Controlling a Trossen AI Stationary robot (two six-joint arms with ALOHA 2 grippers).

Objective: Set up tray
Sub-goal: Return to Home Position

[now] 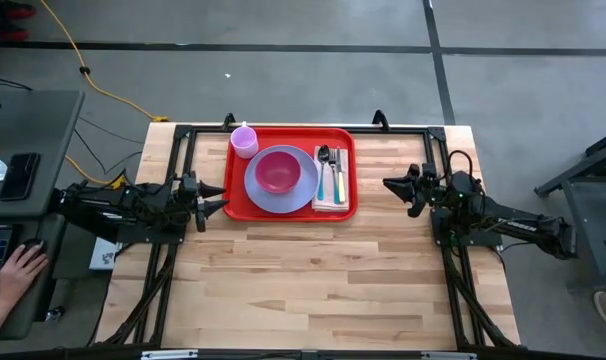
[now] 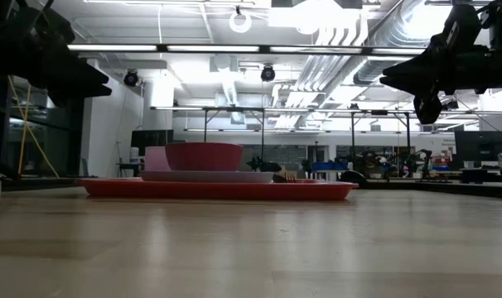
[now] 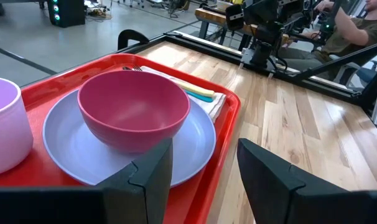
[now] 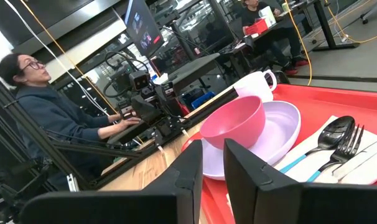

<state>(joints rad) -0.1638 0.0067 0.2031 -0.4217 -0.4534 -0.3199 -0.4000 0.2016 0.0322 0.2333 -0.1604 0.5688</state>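
— Where do we have our grippers?
— Our left gripper (image 1: 219, 203) hangs just left of the tray (image 1: 293, 135), fingers half open and empty. Our right gripper (image 1: 393, 184) waits to its right, fingers narrowly parted, holding nothing.
— And the tray?
— It lies on the table (image 1: 313, 270) between them, and we see plate (image 1: 299, 196), bowl (image 1: 276, 172) and cup (image 1: 244, 142) on it.

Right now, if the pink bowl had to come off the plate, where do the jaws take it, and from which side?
Take the pink bowl by its rim, from above, one jaw inside and one outside: it sits upright, mouth open, and looks too wide to span. Use the left rim, nearest the left gripper; the cup crowds the far-left, the cutlery the right.
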